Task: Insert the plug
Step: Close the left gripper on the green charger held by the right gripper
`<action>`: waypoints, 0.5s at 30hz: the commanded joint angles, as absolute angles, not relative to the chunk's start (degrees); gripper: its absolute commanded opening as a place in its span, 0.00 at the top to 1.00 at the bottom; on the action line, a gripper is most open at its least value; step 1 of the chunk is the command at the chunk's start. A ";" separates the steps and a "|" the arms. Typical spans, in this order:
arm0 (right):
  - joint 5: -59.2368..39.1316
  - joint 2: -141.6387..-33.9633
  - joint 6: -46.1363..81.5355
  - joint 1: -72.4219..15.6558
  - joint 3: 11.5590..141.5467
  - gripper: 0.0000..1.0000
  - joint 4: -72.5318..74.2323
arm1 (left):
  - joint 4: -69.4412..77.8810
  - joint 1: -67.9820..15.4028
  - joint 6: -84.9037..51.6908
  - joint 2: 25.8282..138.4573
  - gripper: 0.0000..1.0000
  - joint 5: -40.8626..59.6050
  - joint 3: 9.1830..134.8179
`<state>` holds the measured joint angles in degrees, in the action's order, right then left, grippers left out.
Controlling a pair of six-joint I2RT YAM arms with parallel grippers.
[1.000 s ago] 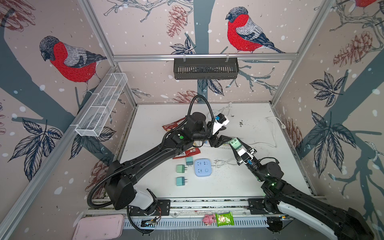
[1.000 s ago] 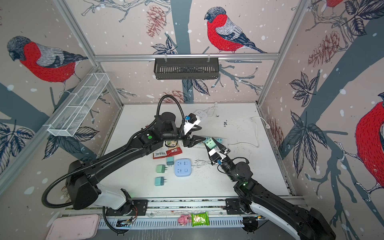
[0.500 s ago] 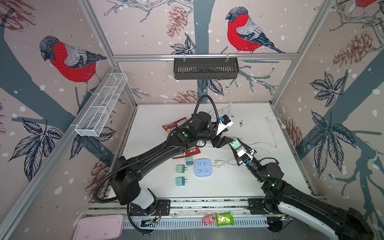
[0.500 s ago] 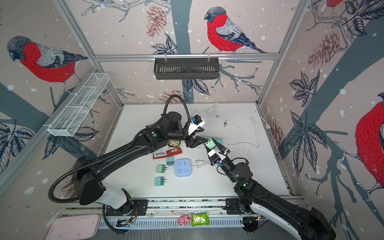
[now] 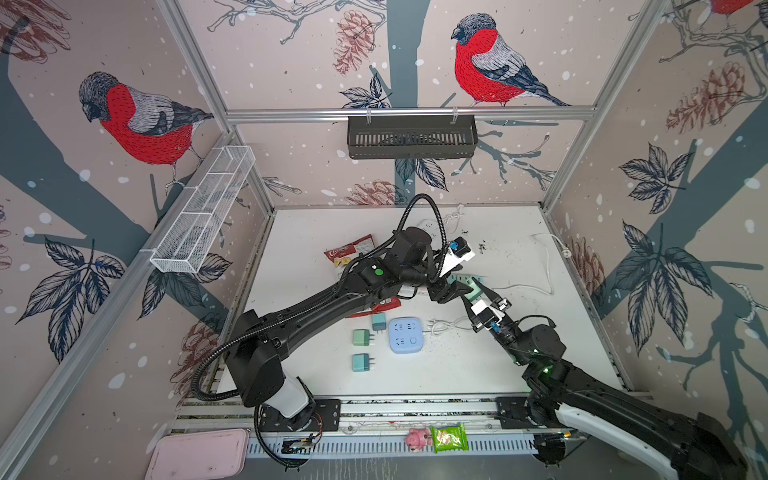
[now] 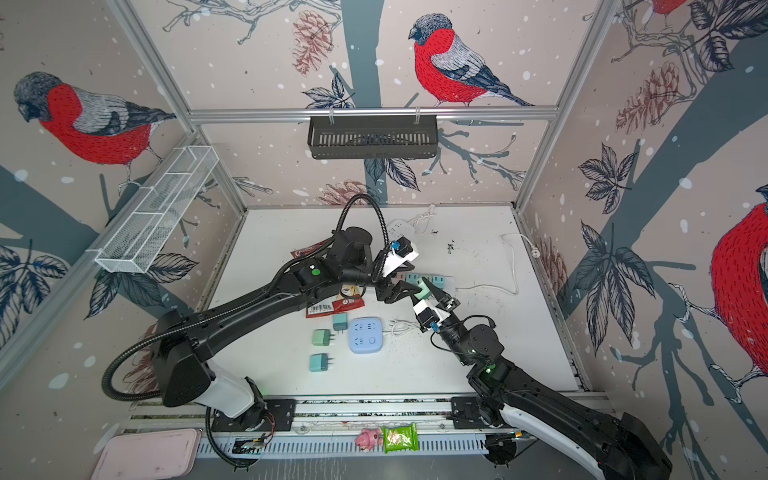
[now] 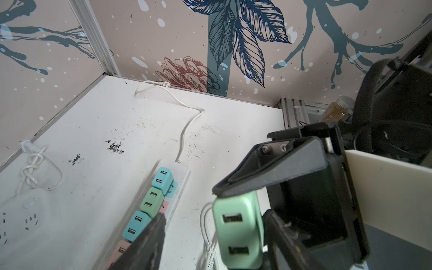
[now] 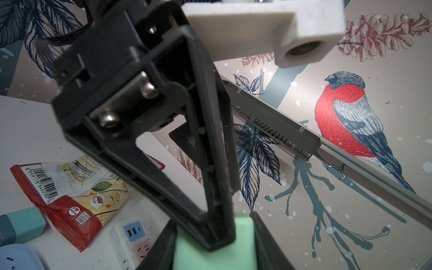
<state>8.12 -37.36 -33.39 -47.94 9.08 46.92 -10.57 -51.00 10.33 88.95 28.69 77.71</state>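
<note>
Right end effector [image 5: 478, 293] grips green plug [image 7: 238, 231]; left end effector [image 5: 449, 291] just beside.

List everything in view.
power strip: one, white, centre
inserted plugs: four visible, teal, green and pink, in power strip
held plug: one, green, right gripper
socket block: one, blue, table front
loose plugs: three, teal and green, beside socket block
snack packets: two, red, by left arm
basket: one, black, rear rail
wire basket: one, white, left wall
tray: one, pink, front edge
left gripper: one, black, open beside held plug
right gripper: one, black, shut on held plug
</note>
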 commanded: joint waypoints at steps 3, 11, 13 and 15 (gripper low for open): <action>9.59 -36.79 -33.59 -48.16 9.44 0.99 48.78 | -12.08 -51.18 11.98 89.55 0.32 28.56 78.70; 9.61 -36.34 -33.62 -48.12 9.24 1.00 48.78 | -15.18 -52.46 13.04 92.60 0.34 28.96 81.64; 9.72 -36.39 -33.67 -48.14 9.27 0.99 48.78 | -15.55 -52.64 13.15 93.21 0.36 29.23 82.09; 9.76 -36.32 -33.66 -48.16 9.23 1.00 48.78 | -16.01 -52.73 13.23 93.69 0.38 29.99 82.54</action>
<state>9.32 -36.49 -33.39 -48.05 9.08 45.71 -13.78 -52.49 11.86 93.14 28.69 81.78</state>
